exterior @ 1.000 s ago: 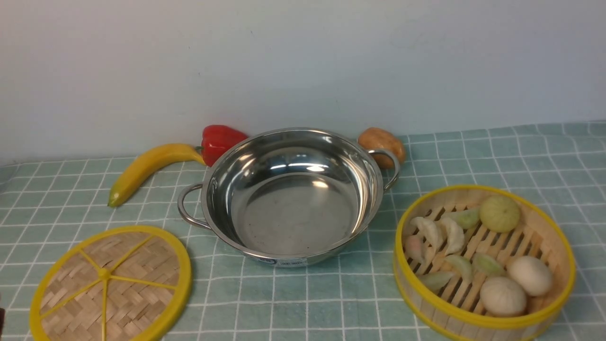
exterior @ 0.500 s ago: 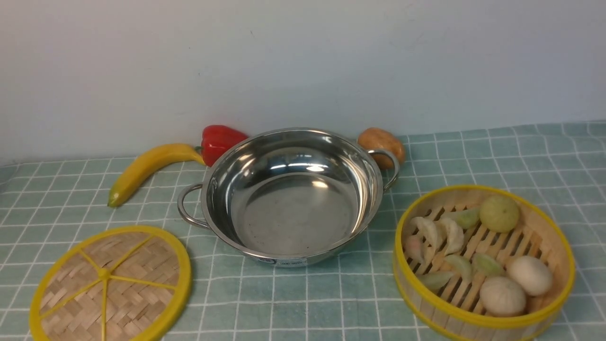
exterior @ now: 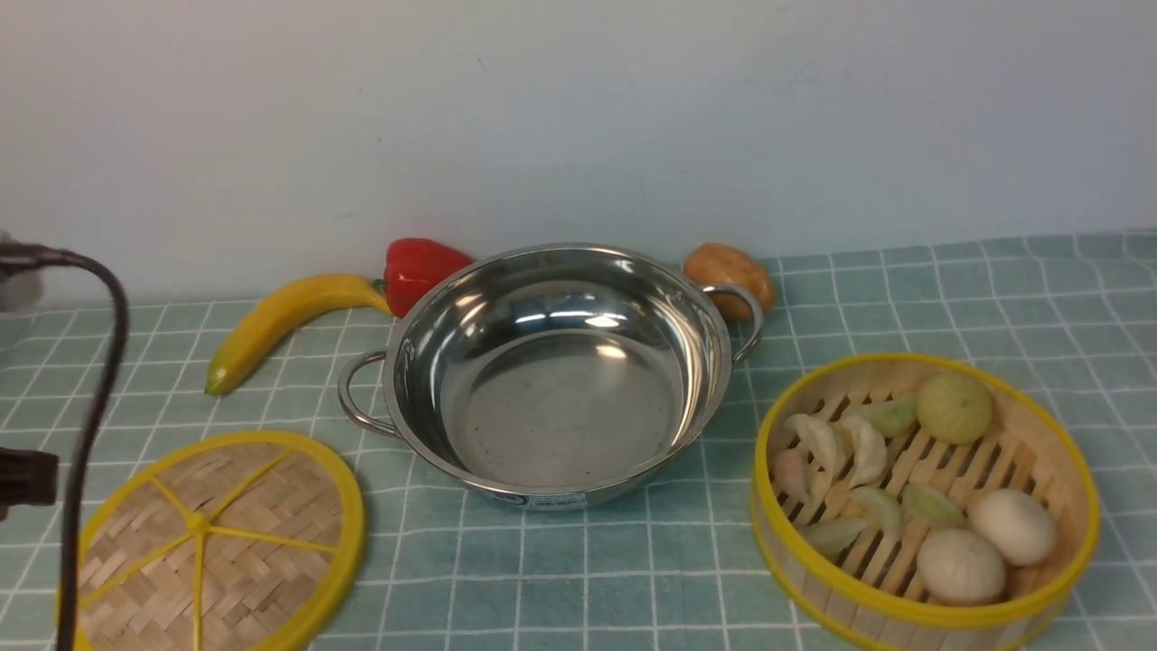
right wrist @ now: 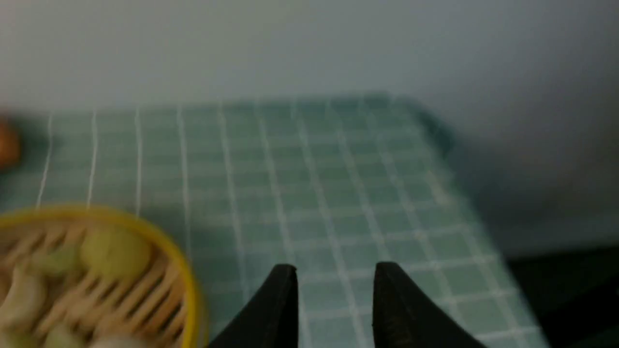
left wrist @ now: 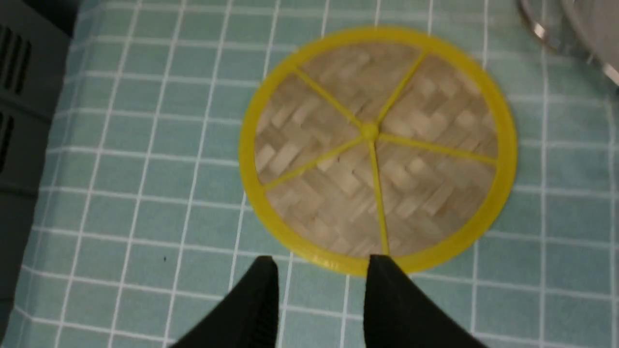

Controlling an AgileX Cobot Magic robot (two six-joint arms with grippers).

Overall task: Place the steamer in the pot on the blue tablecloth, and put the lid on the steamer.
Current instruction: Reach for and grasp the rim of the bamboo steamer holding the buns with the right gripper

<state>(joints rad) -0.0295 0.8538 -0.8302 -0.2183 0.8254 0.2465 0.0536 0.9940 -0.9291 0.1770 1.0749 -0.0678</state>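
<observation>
The steamer (exterior: pixel 931 617) sits on the cloth (exterior: pixel 633 579) at the near right, open-topped, with toy dumplings and buns on its slatted floor. It is just right of the pot (exterior: pixel 560 407) and apart from it. The right gripper (right wrist: pixel 336 267) does not show in the front view. In its wrist view the jaws stand apart with nothing between them, over bare cloth. The steamer's yellow rim lies off to one side of them, close by but not touched, and that picture is blurred.

The pot stands in the middle of the cloth, shiny and with nothing in it, one loop handle at its left and one at its far right.

The lid (exterior: pixel 226 542) lies flat on the cloth at the near left, clear of the pot's left handle. The left gripper (left wrist: pixel 323 263) hovers over the lid's near edge. Its two black fingers are spread and hold nothing, and one fingertip overlaps the yellow rim in the wrist view. It does not touch the rim. In the front view only a dark part of that arm and a black cable (exterior: pixel 102 389) show at the left edge, the cable crossing in front of the lid's left side.

Behind the pot, along the wall, lie a banana (exterior: pixel 280 316), a red pepper (exterior: pixel 416 267) and a potato (exterior: pixel 723 269).
</observation>
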